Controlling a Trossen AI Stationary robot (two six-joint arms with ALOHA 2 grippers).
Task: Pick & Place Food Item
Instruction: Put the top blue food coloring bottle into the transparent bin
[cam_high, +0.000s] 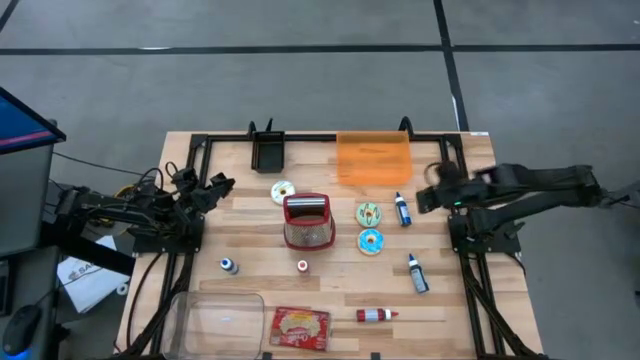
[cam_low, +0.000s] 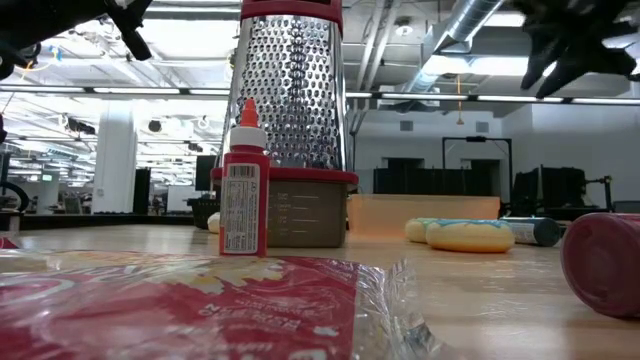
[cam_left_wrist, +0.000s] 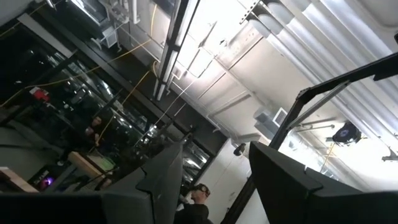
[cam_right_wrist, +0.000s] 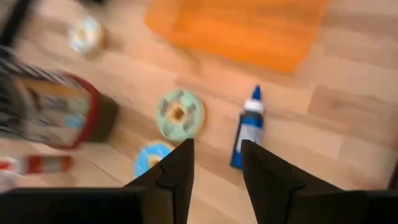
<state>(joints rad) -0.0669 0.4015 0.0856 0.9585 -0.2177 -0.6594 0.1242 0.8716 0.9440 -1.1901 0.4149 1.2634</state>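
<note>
Right gripper (cam_high: 424, 196), fingers parted and empty, hovers at centre-right to the right of the green donut (cam_high: 368, 213); it should centre squarely before descending. Left gripper (cam_high: 222, 186) waits parted, left.

Green-iced donut (cam_high: 368, 212) and blue-iced donut (cam_high: 370, 241), apparently flat on the table, right of the grater (cam_high: 308, 221)

Three donuts (cam_high: 370, 241), three blue bottles (cam_high: 402, 209), one grater (cam_high: 308, 222), one orange tray (cam_high: 373, 158).
</note>
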